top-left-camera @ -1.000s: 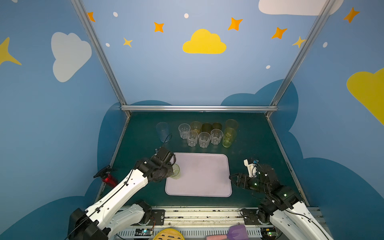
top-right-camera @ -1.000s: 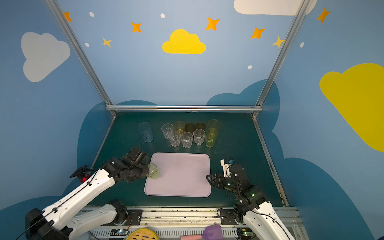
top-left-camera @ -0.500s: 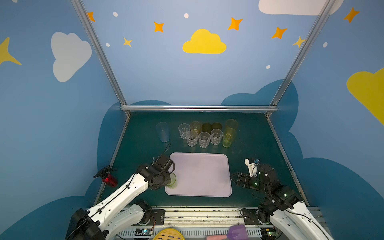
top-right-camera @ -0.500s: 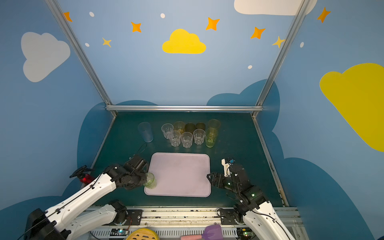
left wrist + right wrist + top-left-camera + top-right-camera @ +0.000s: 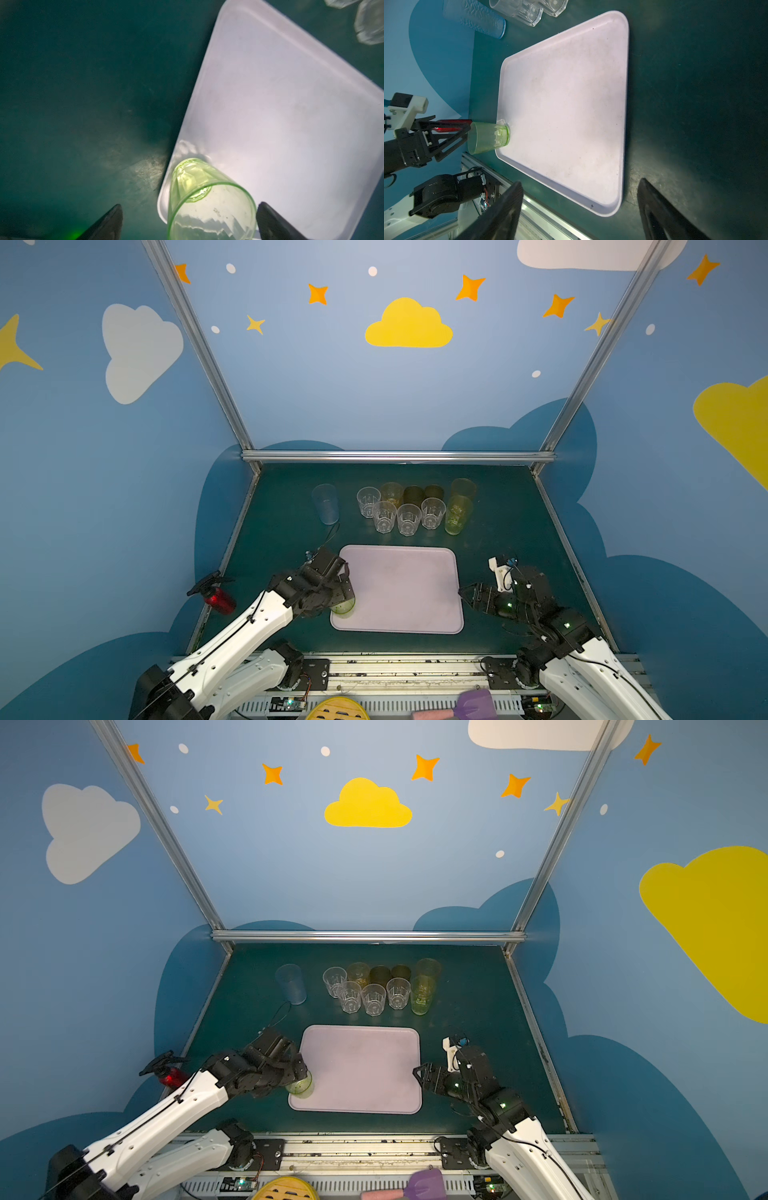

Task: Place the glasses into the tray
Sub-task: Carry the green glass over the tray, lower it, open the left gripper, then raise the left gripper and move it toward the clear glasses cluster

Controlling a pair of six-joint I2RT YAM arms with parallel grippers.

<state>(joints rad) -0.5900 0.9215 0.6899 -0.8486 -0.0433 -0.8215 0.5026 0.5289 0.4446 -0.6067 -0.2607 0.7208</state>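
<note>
A: Status of the green glass (image 5: 344,605)?

B: Seen upright on the tray (image 5: 407,585), with its base just inside the rim at the near-left corner. Ten other glasses (image 5: 409,518) are grouped at the back of the desk (image 5: 503,531), none of them on the tray.

A: Left end effector (image 5: 190,207)?

B: Jaws are spread wide on either side of the glass and no clamp is seen. One of the fingers (image 5: 270,220) is just beside the glass wall. A clear gap is seen at the opposite one.

A: How should the retreat be done?

B: Judgement only: the glass is to be kept where it stands. The end effector should be drawn back along its own axis, away from the tray, or lifted straight up. No sideways sweep is advised, as the wall could be caught by the close finger. The glass is near enough to the rim to be tipped over it. Slight re-centring beforehand is recommended.

A: Arm pose?

B: The left arm is stretched low from its base toward the tray corner, with the wrist pitched down. The glass is flanked from the outer side. The right end effector (image 5: 462,593) is held low just beside the tray's right edge and pointed at it. Its jaws are wide, with nothing between them, and the right arm is folded back toward its base.
</note>
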